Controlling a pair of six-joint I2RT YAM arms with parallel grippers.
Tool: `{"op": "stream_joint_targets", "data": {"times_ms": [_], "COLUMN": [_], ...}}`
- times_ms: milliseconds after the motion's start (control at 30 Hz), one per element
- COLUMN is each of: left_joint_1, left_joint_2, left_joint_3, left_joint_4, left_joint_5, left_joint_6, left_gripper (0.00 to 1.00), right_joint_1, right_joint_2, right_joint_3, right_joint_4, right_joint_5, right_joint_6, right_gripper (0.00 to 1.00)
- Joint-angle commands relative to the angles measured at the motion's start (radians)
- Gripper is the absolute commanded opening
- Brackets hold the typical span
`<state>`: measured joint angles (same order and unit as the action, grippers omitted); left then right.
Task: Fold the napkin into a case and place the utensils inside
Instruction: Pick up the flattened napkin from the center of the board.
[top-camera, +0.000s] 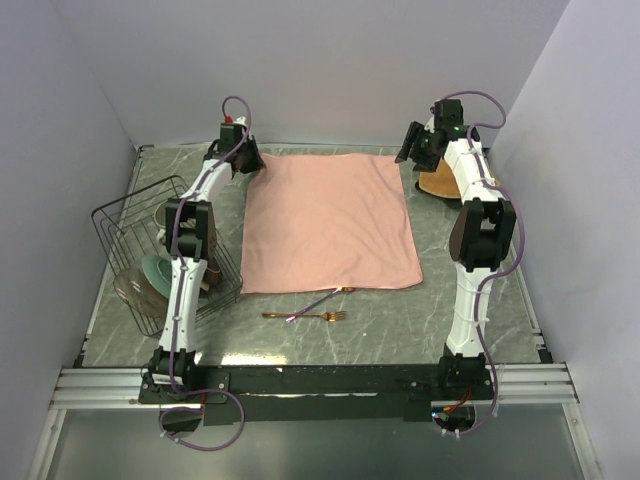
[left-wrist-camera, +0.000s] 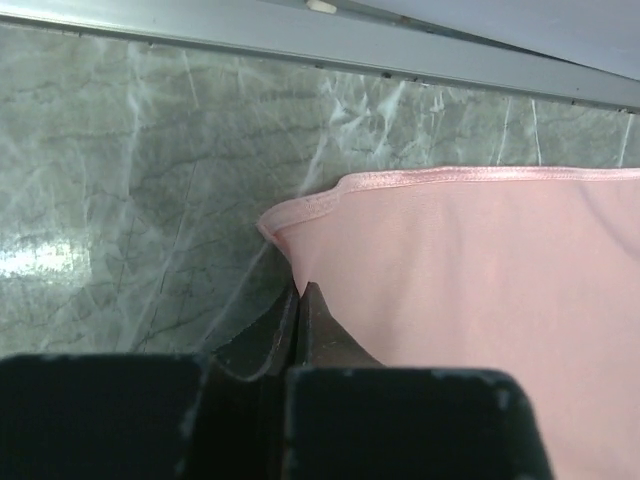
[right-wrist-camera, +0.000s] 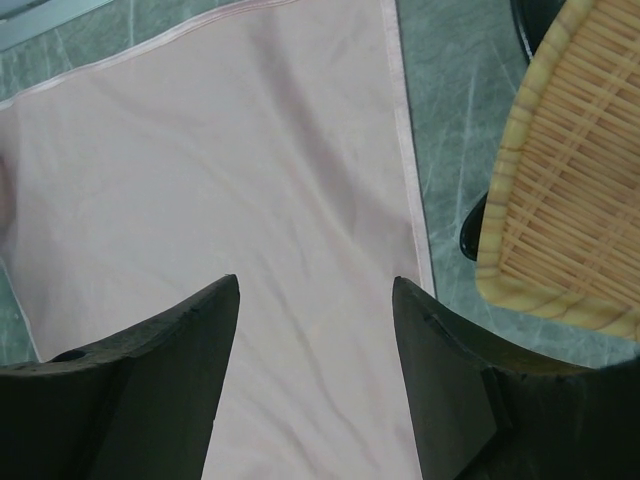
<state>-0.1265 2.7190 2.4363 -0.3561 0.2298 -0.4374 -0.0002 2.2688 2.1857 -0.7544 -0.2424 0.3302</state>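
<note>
Napkin (top-camera: 330, 222) lies spread flat in the middle of the table (top-camera: 400, 335), one layer only, so no case exists yet; the folding is, by judgement, at its very beginning. Left gripper (left-wrist-camera: 300, 292) is at the far-left corner of the napkin. Its fingers are pressed together w/ no gap, and in the left wrist view the tips meet exactly on the left hem, just under the corner, where the hem curls up a little. It looks clamped on the cloth edge, prob. because a corner is where a thin soft sheet can be lifted and carried over. Right gripper (right-wrist-camera: 315, 283) hovers over the far-right corner, jaws wide apart, holding nothing. It is prob. placed there to take the matching corner, since a fold pulled by one corner only would go askew. Woven mat (right-wrist-camera: 560, 180) is just beside the right hem, not touching it, so the fingers have little room on that side. Fork (top-camera: 308, 316) lies on the bare table near the front hem. Spoon (top-camera: 322, 302) lies slantwise across it, one end at the hem; whether on or under the cloth cannot be told. Both are outside the cloth, so they do not disturb the fold and are ready for later. Wire rack (top-camera: 130, 235) w/ crockery stands at the left, not involved.
</note>
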Motion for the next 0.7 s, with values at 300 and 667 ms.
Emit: {"op": "stream_joint_targets", "data": {"times_ms": [300, 667], "left_joint_1": [-0.084, -0.160], "left_joint_2": [-0.438, -0.781], "left_joint_3": [-0.368, -0.816], "left_joint_4": [-0.024, -0.400], "left_joint_5": [0.445, 0.516], "left_joint_6": [0.773, 1.480], "left_gripper": [0.01, 0.01], "right_joint_1": [-0.029, -0.034], "right_joint_2": [-0.046, -0.081], "right_joint_3": [0.048, -0.003], "right_joint_4": [-0.003, -0.054], "right_joint_5": [-0.195, -0.235], "right_joint_6": [-0.134, -0.293], "right_gripper": [0.66, 0.63]}}
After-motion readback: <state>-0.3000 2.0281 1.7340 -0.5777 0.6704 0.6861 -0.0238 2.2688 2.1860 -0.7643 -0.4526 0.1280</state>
